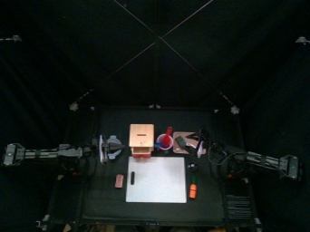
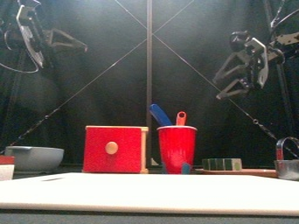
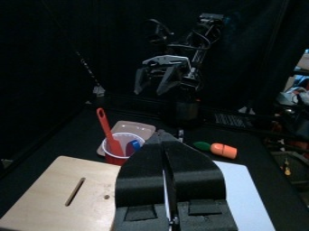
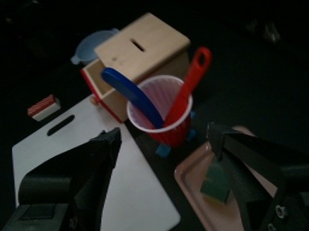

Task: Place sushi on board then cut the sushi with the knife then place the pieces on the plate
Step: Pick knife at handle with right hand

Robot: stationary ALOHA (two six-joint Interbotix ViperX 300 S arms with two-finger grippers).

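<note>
Your left fingers [image 3: 145, 180] are clenched on nothing, and your right fingers [image 4: 82, 176] are released. The sushi roll [image 2: 222, 164] lies on the pink tray [image 2: 251, 172] beside the red cup [image 2: 177, 147].

the cutting board [image 1: 158, 179] is white, the wooden box [image 2: 114, 150] pale with a red front. the red cup [image 2: 177, 149] holds a blue knife [image 2: 160, 115] and a red knife [image 2: 180, 117].

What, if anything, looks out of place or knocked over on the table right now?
Nothing stands out. The red cup stands upright holding the blue knife and the red knife. The wooden box is upright, the white board lies flat and bare, and the sushi roll sits on the pink tray.
</note>
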